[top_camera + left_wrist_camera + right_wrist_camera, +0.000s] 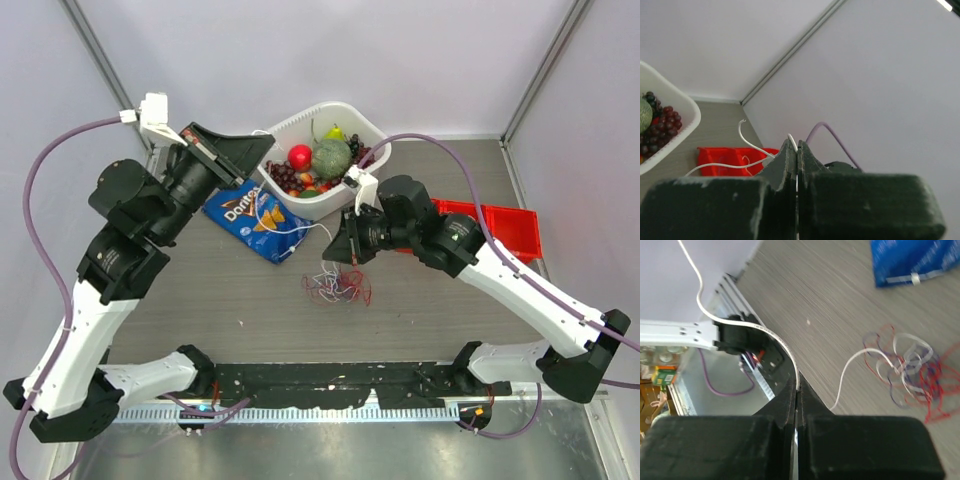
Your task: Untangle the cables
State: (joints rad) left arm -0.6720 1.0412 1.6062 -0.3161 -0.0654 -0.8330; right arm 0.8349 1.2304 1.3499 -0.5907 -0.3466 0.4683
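Bare table [220,310] nearside of cables [338,287], basket [370,122] beyond

Grey wood-grain table [420,310] carries blue Doritos bag [252,218] lying flat just beside white basket [372,128] of fruit (apple, melon, dark grapes), red tray [510,228] at right.

The left gripper [796,145] is pinched tight on a white cable [740,132] curling off left. There's a red tray [720,159] behind it and a white basket [686,109] with grapes [661,127].
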